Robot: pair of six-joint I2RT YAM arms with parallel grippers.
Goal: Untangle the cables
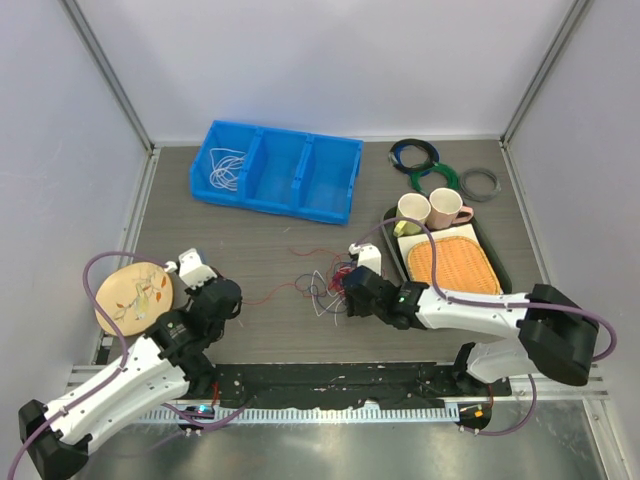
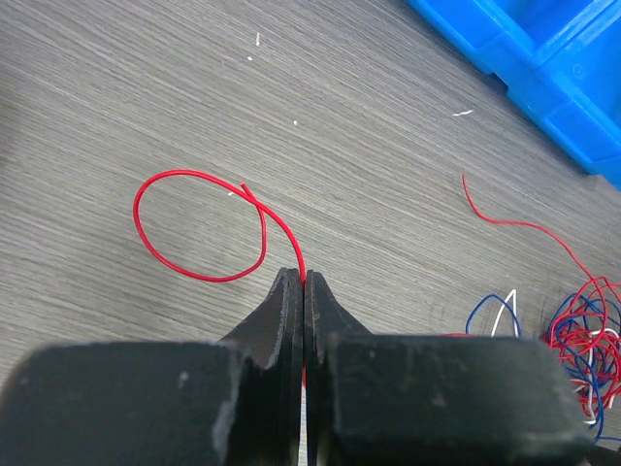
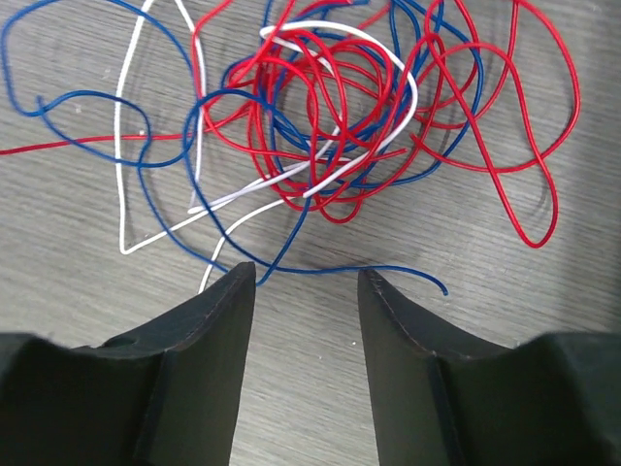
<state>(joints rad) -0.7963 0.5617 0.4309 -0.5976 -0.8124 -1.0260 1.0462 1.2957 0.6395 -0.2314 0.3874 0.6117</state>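
My left pincer (image 2: pixel 304 282) is pressed shut on a red cable (image 2: pixel 139 218). The cable comes out past the tips and makes a round loop on the table (image 2: pixel 388 146), just in front and a bit to the left. My right pincer (image 3: pixel 306 277) is open, with nothing between its fingers. The messy pile of cables (image 3: pixel 330 116), red, blue and white, lies just in front of it. A blue strand (image 3: pixel 408 271) runs across right by its tips.
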